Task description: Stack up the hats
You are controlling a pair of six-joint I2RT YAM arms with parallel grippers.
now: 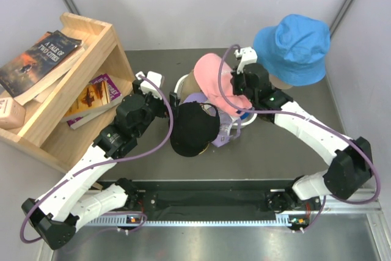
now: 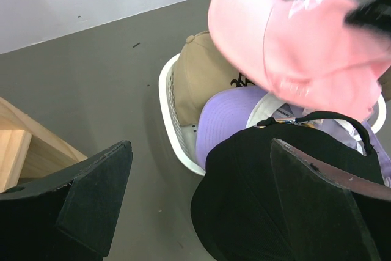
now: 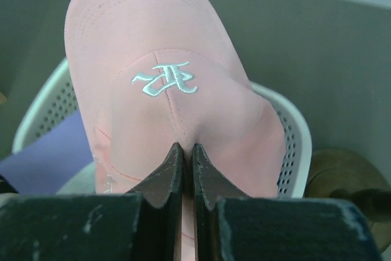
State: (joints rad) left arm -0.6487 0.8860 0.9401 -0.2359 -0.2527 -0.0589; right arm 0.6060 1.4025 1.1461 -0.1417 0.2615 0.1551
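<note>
A: Claw check from the top view?
B: Right claw (image 1: 235,84) is pinched on the pink cap (image 1: 214,77), which hangs over the white basket (image 1: 181,84), brim pointing away from the arms. Left claw (image 1: 149,87) gapes wide, holding nothing, just left of the black cap (image 1: 194,128).

A: Left wrist view?
B: Tan cap (image 2: 201,77) and lavender cap (image 2: 229,120) lie in the basket under the pink one; the black one overlaps its near rim.

A: Right wrist view?
B: Jaws closed on a fold of pink crown, basket directly below. The right arm is clearly nearer. A blue hat (image 1: 294,47) on a stand sits beside its wrist; I'd watch that.
</note>
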